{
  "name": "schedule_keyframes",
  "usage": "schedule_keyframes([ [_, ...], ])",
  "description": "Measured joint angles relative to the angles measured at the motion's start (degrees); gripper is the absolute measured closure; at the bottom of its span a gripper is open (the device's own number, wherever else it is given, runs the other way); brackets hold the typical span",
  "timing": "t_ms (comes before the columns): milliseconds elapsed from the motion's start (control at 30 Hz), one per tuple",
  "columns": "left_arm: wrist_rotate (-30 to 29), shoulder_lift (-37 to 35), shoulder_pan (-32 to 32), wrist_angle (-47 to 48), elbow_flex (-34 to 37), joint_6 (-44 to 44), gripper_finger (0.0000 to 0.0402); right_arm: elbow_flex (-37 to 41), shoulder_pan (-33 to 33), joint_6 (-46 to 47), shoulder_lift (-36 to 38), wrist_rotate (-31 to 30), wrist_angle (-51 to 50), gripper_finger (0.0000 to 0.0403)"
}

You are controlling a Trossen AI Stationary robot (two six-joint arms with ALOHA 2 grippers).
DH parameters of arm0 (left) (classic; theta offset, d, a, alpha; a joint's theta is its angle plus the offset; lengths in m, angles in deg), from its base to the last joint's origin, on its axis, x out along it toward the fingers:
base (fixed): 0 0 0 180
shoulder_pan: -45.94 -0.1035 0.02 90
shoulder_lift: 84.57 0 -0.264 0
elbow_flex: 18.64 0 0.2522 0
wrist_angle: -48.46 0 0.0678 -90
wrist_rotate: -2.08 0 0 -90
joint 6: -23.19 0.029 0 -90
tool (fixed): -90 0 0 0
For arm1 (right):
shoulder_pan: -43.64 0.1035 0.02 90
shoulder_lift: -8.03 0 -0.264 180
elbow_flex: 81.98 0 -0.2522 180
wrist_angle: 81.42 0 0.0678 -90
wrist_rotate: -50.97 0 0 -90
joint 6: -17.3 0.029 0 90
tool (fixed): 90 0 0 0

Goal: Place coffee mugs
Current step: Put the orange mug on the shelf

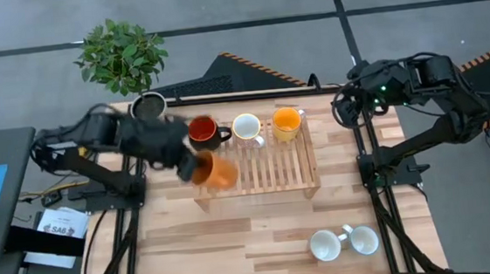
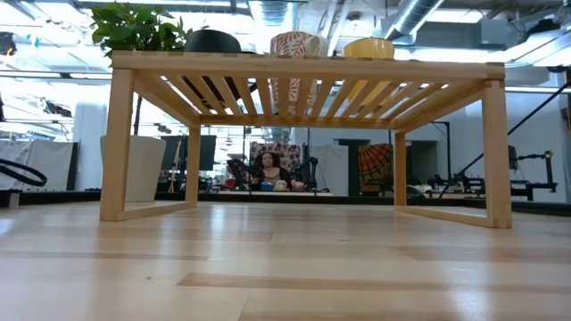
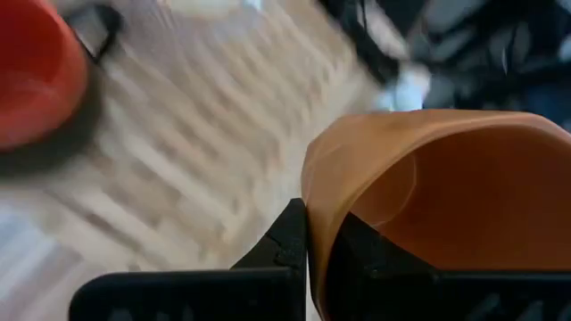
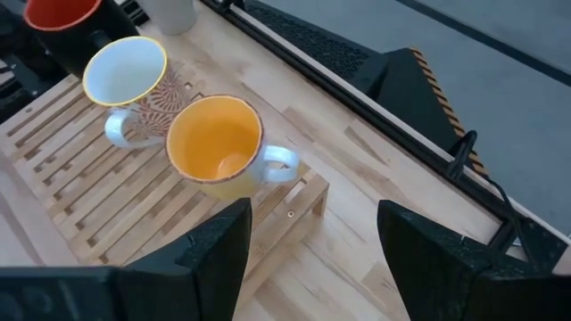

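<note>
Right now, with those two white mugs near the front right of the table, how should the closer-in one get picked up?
Likely by its rim. The left white mug stands upright, mouth open upward, touching the other white mug. Come from above with the right gripper, now open at the back, one finger inside the mouth, one outside the wall.

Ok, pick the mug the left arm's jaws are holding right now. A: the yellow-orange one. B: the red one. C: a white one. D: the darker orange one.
D: the left gripper is clamped on the rim of the darker orange mug, carried tilted over the wooden rack.
</note>
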Motion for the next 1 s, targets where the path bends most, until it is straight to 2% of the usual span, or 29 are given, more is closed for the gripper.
schedule_keyframes([
  [167, 0.85, 1.02, -5.09, 9.85, -2.45, -4.05, 0.0399, 0.00, -0.22, -0.20, -0.75, -0.02, -0.09, 0.0133],
  [333, -4.97, 2.12, -5.15, 18.84, 0.07, -13.89, 0.0399, 0.00, -0.20, -0.30, -1.35, 0.00, -0.25, 0.0133],
  [467, -5.29, 4.71, -3.49, 16.34, 2.06, -16.45, 0.0399, 0.00, -0.22, -0.43, -1.39, -0.05, -0.21, 0.0133],
  [767, -6.93, 12.51, -1.76, 17.49, 2.15, -14.00, 0.0393, 0.00, -0.20, -0.02, -1.39, -0.37, -0.24, 0.0133],
  [1000, -9.83, 13.74, -2.34, 18.96, 2.15, -13.28, 0.0388, 0.00, -0.20, 0.00, -1.36, -0.37, -0.24, 0.0133],
])
